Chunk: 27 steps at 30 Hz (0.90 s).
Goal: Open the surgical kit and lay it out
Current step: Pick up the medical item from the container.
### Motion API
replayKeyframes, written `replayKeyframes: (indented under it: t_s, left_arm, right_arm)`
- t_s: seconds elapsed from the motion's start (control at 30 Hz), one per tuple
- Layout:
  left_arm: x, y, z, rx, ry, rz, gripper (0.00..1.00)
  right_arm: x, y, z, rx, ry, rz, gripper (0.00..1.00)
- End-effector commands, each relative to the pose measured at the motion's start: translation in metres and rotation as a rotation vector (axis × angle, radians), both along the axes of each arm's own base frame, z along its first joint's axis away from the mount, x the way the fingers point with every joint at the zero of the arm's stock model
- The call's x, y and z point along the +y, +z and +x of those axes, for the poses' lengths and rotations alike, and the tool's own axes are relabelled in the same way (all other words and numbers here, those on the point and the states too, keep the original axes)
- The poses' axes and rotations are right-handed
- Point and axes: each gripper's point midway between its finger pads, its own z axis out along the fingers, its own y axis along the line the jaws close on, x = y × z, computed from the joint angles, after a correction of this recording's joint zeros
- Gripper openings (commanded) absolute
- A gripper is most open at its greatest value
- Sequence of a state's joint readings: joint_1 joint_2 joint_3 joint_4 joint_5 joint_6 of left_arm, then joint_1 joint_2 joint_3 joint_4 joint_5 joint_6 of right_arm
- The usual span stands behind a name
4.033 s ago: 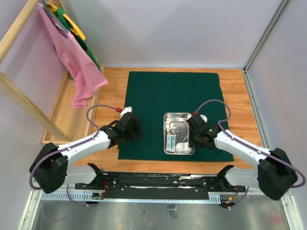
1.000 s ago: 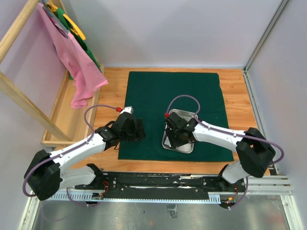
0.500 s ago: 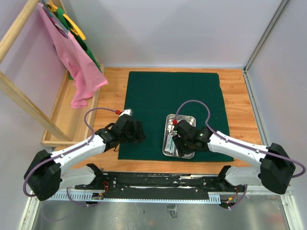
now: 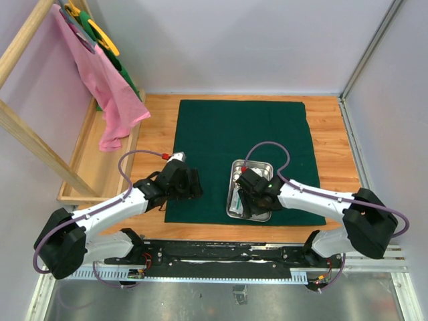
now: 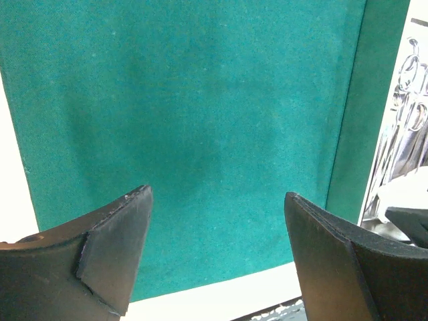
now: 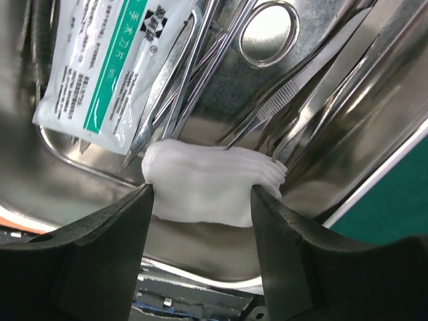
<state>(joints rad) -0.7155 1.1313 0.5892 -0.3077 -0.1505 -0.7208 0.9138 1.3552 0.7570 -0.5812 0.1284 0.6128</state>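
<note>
The dark green cloth (image 4: 234,127) lies spread flat on the wooden table. On its near right part stands the steel tray (image 4: 257,162). My right gripper (image 4: 253,199) reaches down into the tray's near end. In the right wrist view it (image 6: 200,189) is open, one finger on each side of the white gauze wad (image 6: 207,177). Slim steel clamps (image 6: 221,60), tweezers (image 6: 287,93) and a white packet (image 6: 100,67) lie beyond the wad on the tray (image 6: 200,247). My left gripper (image 4: 192,184) (image 5: 217,194) hangs open and empty over the cloth's (image 5: 200,100) near left edge.
A pink cloth (image 4: 110,93) hangs from a wooden rack (image 4: 87,154) at the left of the table. Grey walls close the back and right sides. The arms' metal base rail (image 4: 221,251) runs along the near edge.
My right gripper's jaws have spread wider and its wrist has swung over the tray's near end, around the gauze. The left arm has barely moved.
</note>
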Motion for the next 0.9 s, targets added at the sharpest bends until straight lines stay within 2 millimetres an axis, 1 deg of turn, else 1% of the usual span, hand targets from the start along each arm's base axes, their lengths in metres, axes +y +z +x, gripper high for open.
replayKeyframes:
  t_s: [0.0, 0.07, 0.2, 0.27, 0.33, 0.37, 0.43, 0.53, 0.6, 0.7, 0.77, 0.83, 0.87]
  left_arm:
    - [-0.009, 0.011, 0.008, -0.035, -0.029, -0.02, 0.84]
    - [-0.009, 0.011, 0.007, -0.036, -0.032, -0.021, 0.84]
    - [-0.009, 0.009, 0.006, -0.035, -0.038, -0.023, 0.84]
    - [-0.009, 0.007, 0.005, -0.032, -0.04, -0.027, 0.84]
    - [-0.009, 0.005, 0.004, -0.028, -0.04, -0.027, 0.84]
    - [-0.009, 0.005, 0.004, -0.027, -0.04, -0.026, 0.84]
    - [-0.009, 0.004, 0.004, -0.029, -0.04, -0.025, 0.84]
    - [-0.009, 0.005, 0.005, -0.032, -0.037, -0.024, 0.84]
    - [-0.008, 0.005, 0.006, -0.035, -0.035, -0.021, 0.84]
    - [-0.008, 0.006, 0.006, -0.037, -0.033, -0.021, 0.84]
    - [-0.009, 0.007, 0.006, -0.038, -0.033, -0.024, 0.84]
    - [-0.009, 0.007, 0.007, -0.041, -0.033, -0.027, 0.84]
    - [-0.01, 0.007, 0.007, -0.04, -0.033, -0.029, 0.84]
  right_arm:
    - [-0.003, -0.014, -0.003, 0.03, -0.078, -0.031, 0.61]
    - [-0.007, -0.026, -0.01, 0.062, -0.09, -0.039, 0.56]
    - [-0.015, -0.044, -0.024, 0.117, -0.1, -0.059, 0.44]
    - [-0.017, -0.046, -0.028, 0.128, -0.098, -0.065, 0.35]
    - [-0.018, -0.042, -0.028, 0.121, -0.092, -0.066, 0.24]
    - [-0.018, -0.038, -0.027, 0.111, -0.085, -0.064, 0.21]
    - [-0.016, -0.027, -0.022, 0.085, -0.07, -0.06, 0.18]
    - [-0.009, 0.0, -0.01, 0.026, -0.038, -0.038, 0.16]
    - [-0.002, 0.024, -0.001, -0.026, -0.019, -0.004, 0.16]
    - [0.002, 0.062, 0.011, -0.107, -0.009, 0.037, 0.17]
    - [-0.001, 0.077, 0.014, -0.134, -0.006, 0.04, 0.17]
    - [-0.005, 0.083, 0.014, -0.142, -0.003, 0.034, 0.17]
    - [-0.008, 0.083, 0.012, -0.138, -0.002, 0.027, 0.17]
